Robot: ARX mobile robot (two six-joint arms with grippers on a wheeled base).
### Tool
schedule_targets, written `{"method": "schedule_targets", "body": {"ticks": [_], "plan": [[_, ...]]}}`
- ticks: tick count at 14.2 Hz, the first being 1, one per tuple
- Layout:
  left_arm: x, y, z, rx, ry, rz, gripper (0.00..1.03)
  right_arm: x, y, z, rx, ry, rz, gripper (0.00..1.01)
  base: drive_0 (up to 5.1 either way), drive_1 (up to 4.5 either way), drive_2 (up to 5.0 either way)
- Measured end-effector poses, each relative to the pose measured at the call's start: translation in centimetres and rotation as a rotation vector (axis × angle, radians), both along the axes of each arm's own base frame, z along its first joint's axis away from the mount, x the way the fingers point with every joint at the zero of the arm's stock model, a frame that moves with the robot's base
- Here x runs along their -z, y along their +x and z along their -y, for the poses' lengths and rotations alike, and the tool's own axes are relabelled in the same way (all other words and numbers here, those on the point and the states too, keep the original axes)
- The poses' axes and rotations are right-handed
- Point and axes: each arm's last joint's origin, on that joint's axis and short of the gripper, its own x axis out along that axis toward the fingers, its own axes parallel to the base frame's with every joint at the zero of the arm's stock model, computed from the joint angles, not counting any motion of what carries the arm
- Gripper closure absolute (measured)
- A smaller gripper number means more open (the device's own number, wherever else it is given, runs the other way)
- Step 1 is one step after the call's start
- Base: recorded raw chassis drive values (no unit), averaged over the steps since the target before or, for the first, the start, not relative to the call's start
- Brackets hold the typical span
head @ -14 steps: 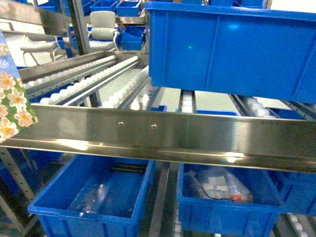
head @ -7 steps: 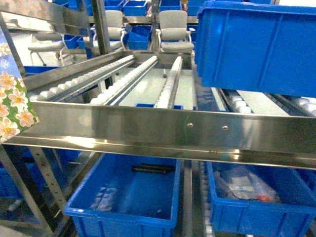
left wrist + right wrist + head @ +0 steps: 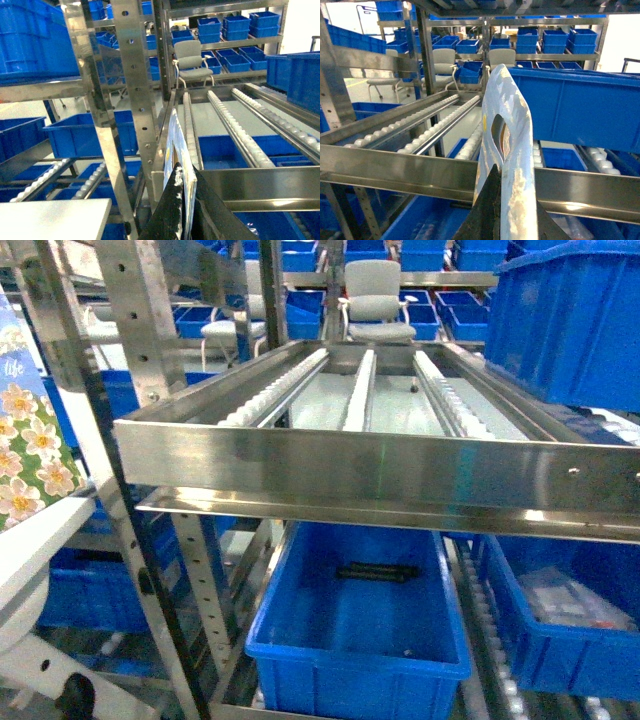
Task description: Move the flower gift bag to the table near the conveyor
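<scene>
So the head view has swung left since a second ago: the big blue bin (image 3: pixel 570 320) that filled the upper right is now pushed to the right edge, the steel upright (image 3: pixel 150 440) has come into frame, and a white table (image 3: pixel 30 550) corner now shows at lower left. Judgement: base is turning toward the drop-off, carry phase, bag not yet set down.

Flower gift bag (image 3: pixel 30 430) sits at the far left edge of the head view, only a strip of it visible, floral print facing the camera, just above the table corner; can't tell if it touches.

Left wrist view: left gripper (image 3: pixel 182 210) is closed onto the bag's top edge (image 3: pixel 177 150), bag seen edge-on, thin, long axis running up and away from the camera toward the conveyor (image 3: pixel 235 125) rollers. Table (image 3: pixel 50 220) is at lower left of that view, beside and below the bag.

Right wrist view: right gripper (image 3: pixel 507 215) is clamped on a pale blue glossy bag panel (image 3: pixel 507 130) with an oval handle cut-out (image 3: pixel 498 135), panel standing upright, long axis vertical, tilted slightly left at the top. Looks like the same bag's other side, can't be sure.

Conveyor frame rail (image 3: pixel 380 465) sits straight ahead, roller tracks (image 3: pixel 355 390) run away from the robot. Lower blue bin (image 3: pixel 360 610) below, office chair (image 3: pixel 378 300) far back
</scene>
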Motion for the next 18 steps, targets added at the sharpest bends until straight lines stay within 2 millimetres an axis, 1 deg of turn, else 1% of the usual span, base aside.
{"method": "schedule_targets", "body": {"ticks": [18], "plan": [[0.03, 0.01, 0.0, 0.0, 0.001, -0.002, 1.01, 0.05, 0.02, 0.01, 0.0, 0.001, -0.006, 0.99, -4.8, 1.19, 3.6]]}}
